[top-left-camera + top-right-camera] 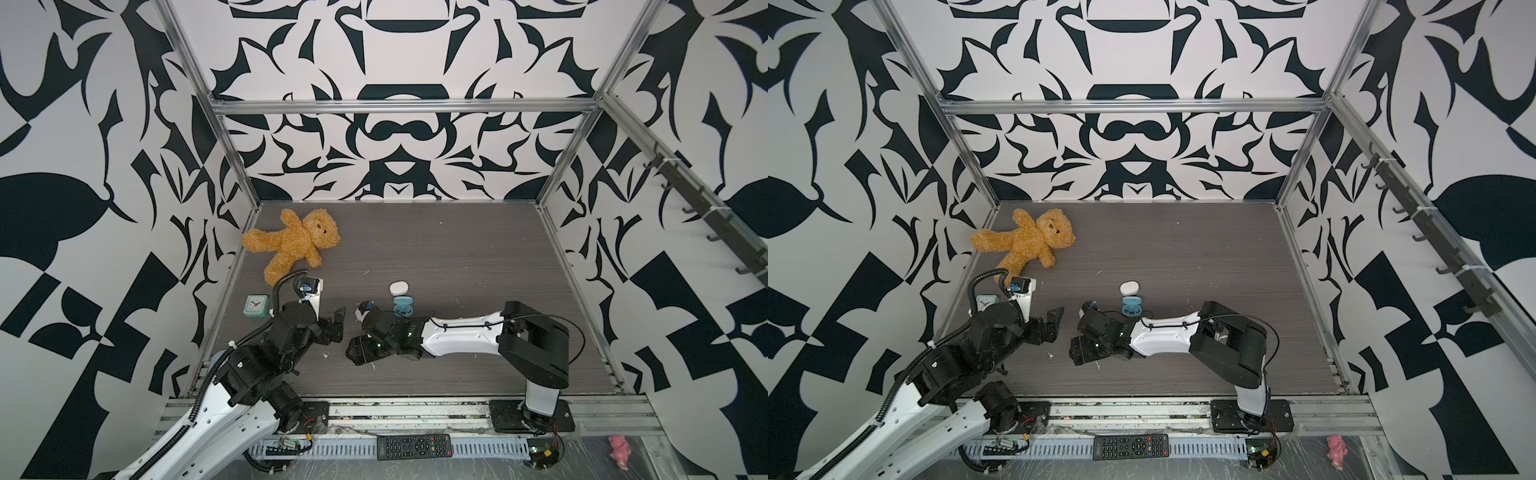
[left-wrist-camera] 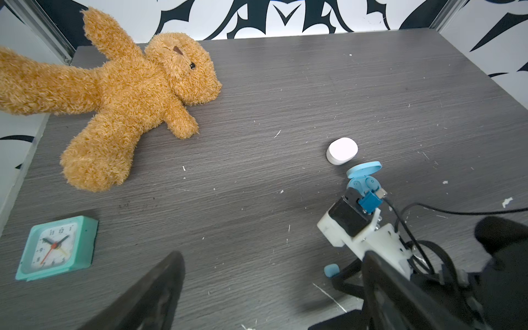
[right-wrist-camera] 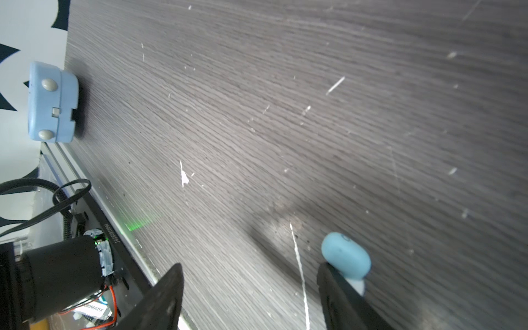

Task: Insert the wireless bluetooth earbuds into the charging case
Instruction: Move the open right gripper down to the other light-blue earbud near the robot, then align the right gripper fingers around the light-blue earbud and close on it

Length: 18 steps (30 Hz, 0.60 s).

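Pick-up step: your right hand point(image 3: 250, 267) is released, one finger touching the bud point(image 3: 345, 254); left hand point(image 1: 338, 322) released. Next: clench, carry to the open case point(image 1: 402, 308).

Brown teddy bear point(image 1: 297, 243) lying on grey table point(image 1: 457, 249), teal alarm clock point(image 1: 256, 307), black remote point(image 1: 414, 446), pink toy point(image 1: 620, 451)

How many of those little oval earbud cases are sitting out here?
2. The white case, shut, lies farther back. The blue case, lid open, sits directly in front of it. I see no others.
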Each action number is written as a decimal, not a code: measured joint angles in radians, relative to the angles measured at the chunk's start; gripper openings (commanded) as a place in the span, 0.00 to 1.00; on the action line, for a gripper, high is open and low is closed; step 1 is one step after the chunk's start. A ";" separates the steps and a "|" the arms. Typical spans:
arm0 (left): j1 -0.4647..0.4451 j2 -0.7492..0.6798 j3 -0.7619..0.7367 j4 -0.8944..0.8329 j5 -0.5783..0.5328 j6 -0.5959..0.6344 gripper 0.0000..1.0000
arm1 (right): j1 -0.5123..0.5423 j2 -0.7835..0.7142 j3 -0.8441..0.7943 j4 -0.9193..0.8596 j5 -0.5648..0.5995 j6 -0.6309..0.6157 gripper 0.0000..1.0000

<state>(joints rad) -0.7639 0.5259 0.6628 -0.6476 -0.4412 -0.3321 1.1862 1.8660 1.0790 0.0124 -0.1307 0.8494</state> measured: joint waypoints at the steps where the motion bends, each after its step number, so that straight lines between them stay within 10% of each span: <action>1: 0.000 0.000 -0.002 0.000 0.001 0.000 0.99 | 0.000 -0.002 0.000 -0.001 0.000 -0.002 0.74; 18: 0.000 0.000 -0.002 0.000 0.016 0.007 0.99 | -0.027 -0.143 -0.019 -0.081 0.040 -0.092 0.73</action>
<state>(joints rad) -0.7639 0.5259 0.6613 -0.6476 -0.4255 -0.3248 1.1587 1.7233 1.0595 -0.0685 -0.0902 0.7570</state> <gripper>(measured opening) 0.992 0.729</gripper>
